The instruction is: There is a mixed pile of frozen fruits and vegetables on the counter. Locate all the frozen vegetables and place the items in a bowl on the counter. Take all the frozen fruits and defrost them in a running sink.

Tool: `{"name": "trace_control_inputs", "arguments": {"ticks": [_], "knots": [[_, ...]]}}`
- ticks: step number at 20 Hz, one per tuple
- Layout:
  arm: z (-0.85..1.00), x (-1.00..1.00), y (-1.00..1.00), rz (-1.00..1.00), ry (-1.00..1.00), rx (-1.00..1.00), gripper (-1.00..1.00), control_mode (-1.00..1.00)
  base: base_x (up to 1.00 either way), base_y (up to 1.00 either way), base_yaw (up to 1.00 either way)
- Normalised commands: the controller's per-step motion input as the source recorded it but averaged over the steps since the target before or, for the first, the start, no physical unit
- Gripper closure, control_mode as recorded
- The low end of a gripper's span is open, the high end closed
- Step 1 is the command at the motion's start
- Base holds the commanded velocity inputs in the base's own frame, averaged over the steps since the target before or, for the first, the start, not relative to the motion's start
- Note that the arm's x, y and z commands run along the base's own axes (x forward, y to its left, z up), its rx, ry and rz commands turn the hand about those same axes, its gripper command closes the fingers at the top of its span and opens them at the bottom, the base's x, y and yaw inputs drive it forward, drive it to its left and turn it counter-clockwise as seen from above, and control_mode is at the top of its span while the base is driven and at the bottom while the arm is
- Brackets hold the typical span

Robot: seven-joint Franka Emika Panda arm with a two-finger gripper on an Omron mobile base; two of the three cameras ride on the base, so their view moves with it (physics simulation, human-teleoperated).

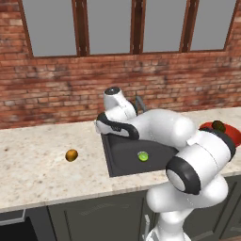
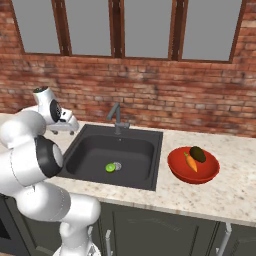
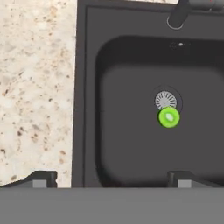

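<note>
We are looking at a red brick wall (image 1: pixel 56 89) running behind the worktop, with dark-framed windows (image 2: pixel 125 27) sitting above it showing flat grey panes, and dark cabinet doors (image 2: pixel 160 227) standing below with pale handles.

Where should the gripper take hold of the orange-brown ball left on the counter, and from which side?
Grip the orange-brown ball across its middle, coming straight down from above. It is small and round, with no handle or edge, and sits alone on the flat counter left of the sink, so a fingertip fits on either side. The gripper is open.
</note>
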Motion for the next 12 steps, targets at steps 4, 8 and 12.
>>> {"name": "trace_control_inputs", "arguments": {"ticks": [4,8,12], "knots": [[0.14,-0.54,1.00,0.13,0.02,0.00,-1.00,-1.00,0.00,0.00,0.00],[0.23,-0.53,0.99,0.15,0.03,0.00,-1.00,-1.00,0.00,0.00,0.00],[0.07,-0.15,0.98,0.21,0.09,0.00,-1.00,-1.00,0.00,0.00,0.00]]}}
